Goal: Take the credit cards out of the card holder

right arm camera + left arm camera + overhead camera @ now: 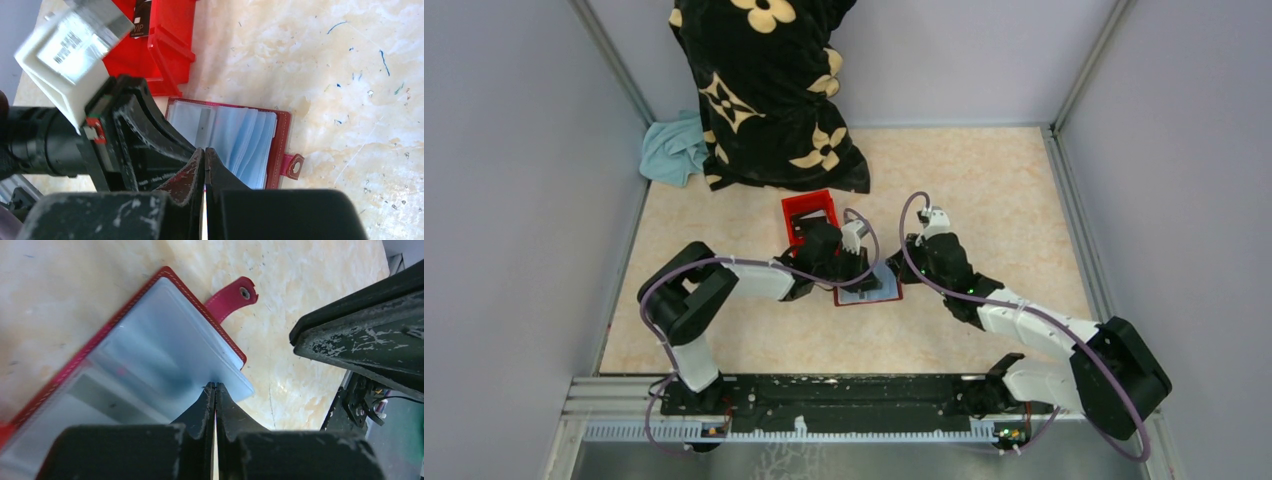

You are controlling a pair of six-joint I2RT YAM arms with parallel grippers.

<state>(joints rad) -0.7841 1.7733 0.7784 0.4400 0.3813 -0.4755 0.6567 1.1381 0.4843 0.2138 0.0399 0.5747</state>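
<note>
Card holder (867, 292) lies open, long axis left-right; both jaws closed, grip unclear.

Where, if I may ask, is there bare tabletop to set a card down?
Free: far right, between floral bag and right wall; also the near strip between card holder and base rail. Crowded: around the red box and holder.

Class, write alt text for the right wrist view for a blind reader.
An open, dark red rectangular card holder, fanned pale blue-grey plastic sleeves inside, lies on the beige marbled table. Shut black jaws fill the foreground.
</note>
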